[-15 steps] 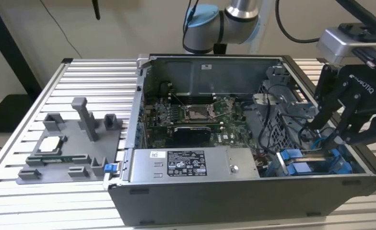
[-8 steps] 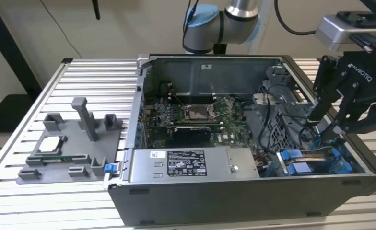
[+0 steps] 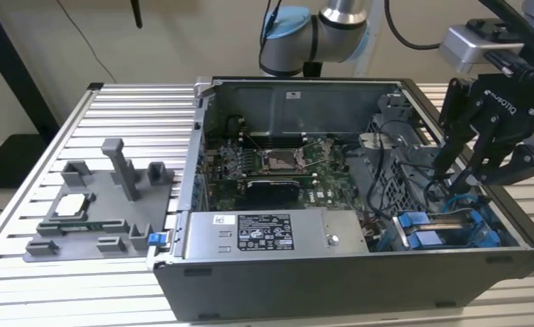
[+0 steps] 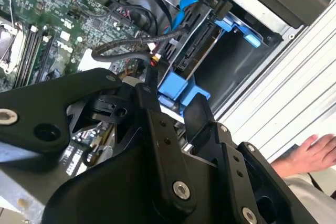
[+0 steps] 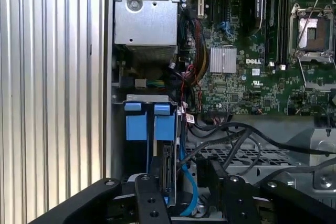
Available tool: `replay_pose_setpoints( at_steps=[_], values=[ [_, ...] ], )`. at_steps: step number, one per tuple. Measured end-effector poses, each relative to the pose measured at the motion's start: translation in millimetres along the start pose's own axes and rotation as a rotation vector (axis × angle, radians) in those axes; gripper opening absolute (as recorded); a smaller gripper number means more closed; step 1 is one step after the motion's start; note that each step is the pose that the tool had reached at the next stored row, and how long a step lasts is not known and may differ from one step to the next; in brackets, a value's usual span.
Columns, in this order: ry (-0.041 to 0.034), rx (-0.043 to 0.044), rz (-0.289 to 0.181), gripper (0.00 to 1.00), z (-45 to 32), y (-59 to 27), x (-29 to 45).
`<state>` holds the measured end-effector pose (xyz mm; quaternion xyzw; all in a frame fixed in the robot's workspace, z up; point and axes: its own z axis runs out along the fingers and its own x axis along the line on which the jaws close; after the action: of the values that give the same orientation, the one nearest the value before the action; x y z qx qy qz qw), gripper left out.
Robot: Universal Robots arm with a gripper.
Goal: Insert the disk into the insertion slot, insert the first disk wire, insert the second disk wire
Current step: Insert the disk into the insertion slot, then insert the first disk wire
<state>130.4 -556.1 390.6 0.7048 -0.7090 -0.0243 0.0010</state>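
The disk [image 4: 198,51] stands edge-on in its blue carrier inside the insertion slot [image 5: 147,98], at the case's front corner on the exterior view's right. The carrier's blue latches [image 3: 428,237] show there too. A bundle of black wires [image 4: 126,51] with a small connector ends beside the disk, and a blue cable [image 5: 190,184] curves down along it. My black gripper [image 3: 451,178] hangs just above the disk and the wires, fingers [image 5: 148,195] spread apart and open. Through the gap of the gripper [image 4: 170,95] I see the blue carrier; nothing is clamped.
The open computer case [image 3: 340,272] lies on a slatted aluminium table. The grey power-supply box [image 3: 267,233] sits along its front, the motherboard [image 5: 252,51] behind. A grey fixture [image 3: 103,204] stands at the exterior view's left. A person's hand [image 4: 311,153] rests beside the case.
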Motion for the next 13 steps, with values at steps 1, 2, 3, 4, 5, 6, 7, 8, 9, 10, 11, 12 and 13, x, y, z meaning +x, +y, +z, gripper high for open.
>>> replay_pose_setpoints(
  at_steps=[1,2,3,4,5,6,7,8,9,10,11,12,13],
  values=[
    [0.0,0.0006,-0.002,1.0,1.1,0.0,-0.4],
    [0.0,0.001,-0.004,1.0,1.9,-0.1,-1.2],
    [-0.0007,0.0014,-0.006,1.0,2.6,-0.1,-2.1],
    [-0.0019,0.0017,-0.007,1.0,3.3,-0.1,-2.8],
    [-0.004,0.0021,-0.008,1.0,4.0,-0.1,-3.3],
    [-0.0087,0.0022,-0.008,1.0,4.6,-0.1,-3.4],
    [-0.0163,0.0022,-0.009,1.0,5.1,-0.1,-3.4],
    [-0.0255,0.0022,-0.009,1.0,5.5,-0.1,-3.5],
    [-0.0301,0.0023,-0.009,1.0,5.7,-0.2,-3.5],
    [-0.0301,0.0023,-0.009,1.0,5.7,-0.2,-3.5],
    [-0.0304,0.0023,-0.009,1.0,5.7,-0.1,-3.5],
    [-0.0305,0.0023,-0.009,0.0,5.7,-0.1,-3.5],
    [-0.0314,0.0023,-0.009,0.0,5.7,-0.1,-3.4]
  ],
)
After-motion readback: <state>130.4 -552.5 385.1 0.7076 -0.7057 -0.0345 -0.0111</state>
